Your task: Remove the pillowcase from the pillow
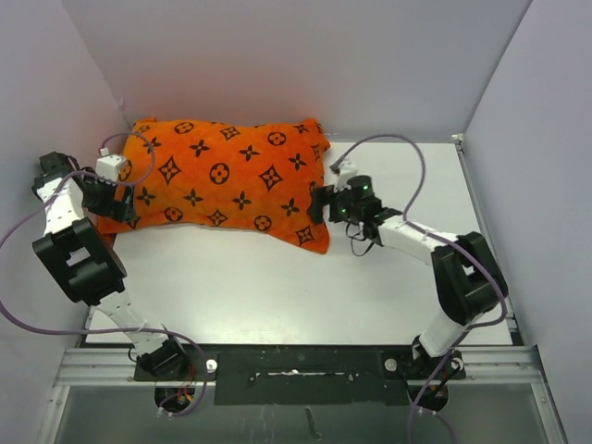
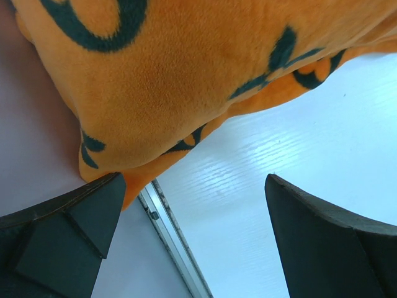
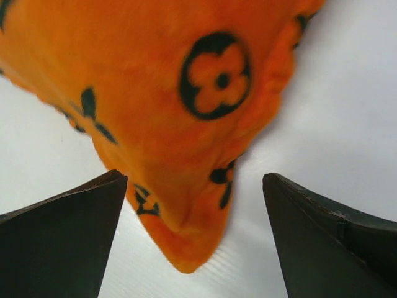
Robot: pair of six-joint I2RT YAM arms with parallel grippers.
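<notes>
The orange pillowcase (image 1: 222, 180) with dark monogram motifs lies plump across the back of the white table, and the pillow inside it is hidden. My left gripper (image 1: 118, 202) stands open at the case's left end; in the left wrist view the orange fabric (image 2: 161, 81) bulges above the wide-apart fingers and nothing is between them. My right gripper (image 1: 324, 205) is open at the near right corner. In the right wrist view that pointed corner (image 3: 186, 242) reaches down between the two spread fingers without touching either.
Grey walls enclose the table at the back and both sides. The left wall (image 2: 37, 136) and a metal edge rail (image 2: 177, 242) run close beside my left gripper. Bare white tabletop (image 1: 277, 287) lies in front of the pillowcase.
</notes>
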